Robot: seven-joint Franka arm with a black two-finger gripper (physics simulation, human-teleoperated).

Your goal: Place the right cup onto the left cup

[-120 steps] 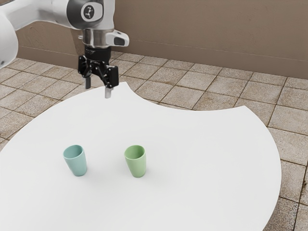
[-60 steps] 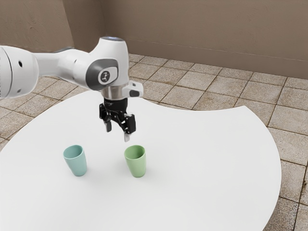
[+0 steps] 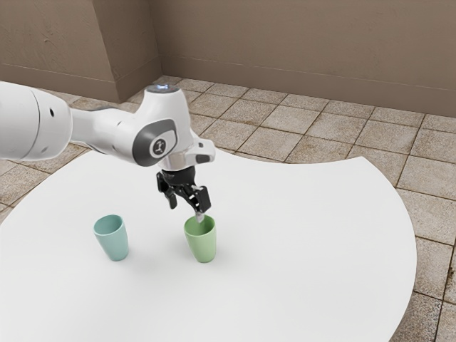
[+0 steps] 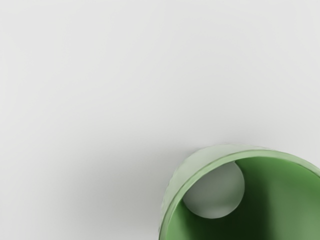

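Over the white desk (image 3: 306,235), we hold our fingers (image 3: 200,216) spread, with nothing pinched between them. One fingertip is at the mouth of the green cup (image 3: 203,246), while the other is off to the exterior view's left, above the desk; whether the nearer tip touches the rim we cannot tell. The green cup stands upright on the desk. The teal cup (image 3: 115,242) stands upright as well, apart from it toward the exterior view's left, bare desk between the two. Our arm (image 3: 107,130) comes in from that same side. In the wrist view we look down into the green cup, past its rim to a paler round bottom.
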